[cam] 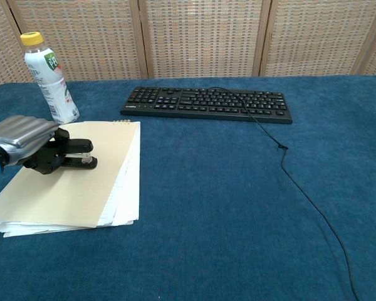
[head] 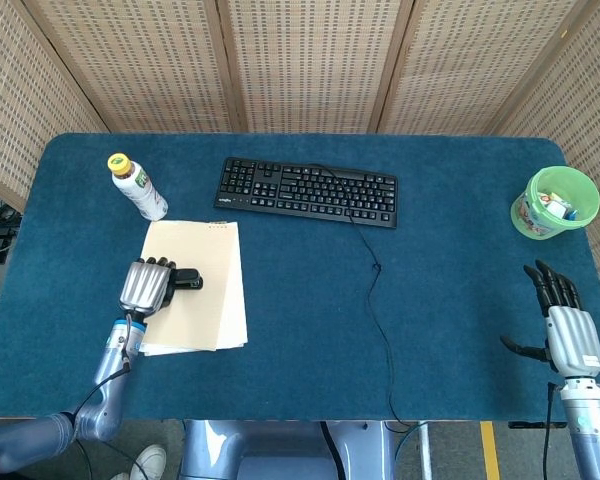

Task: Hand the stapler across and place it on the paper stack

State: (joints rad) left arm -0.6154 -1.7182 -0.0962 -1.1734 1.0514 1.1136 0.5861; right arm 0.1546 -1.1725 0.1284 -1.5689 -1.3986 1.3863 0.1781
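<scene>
Black stapler (cam: 72, 155) gripped by left robot hand (cam: 26, 145), low over paper stack (cam: 69, 188) beneath; lower flat, then release gently.

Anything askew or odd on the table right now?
Only the cream paper stack: its lower sheets are fanned out past the top one at the right and near edges. The black stapler, held by the left hand, sits over it.
</scene>
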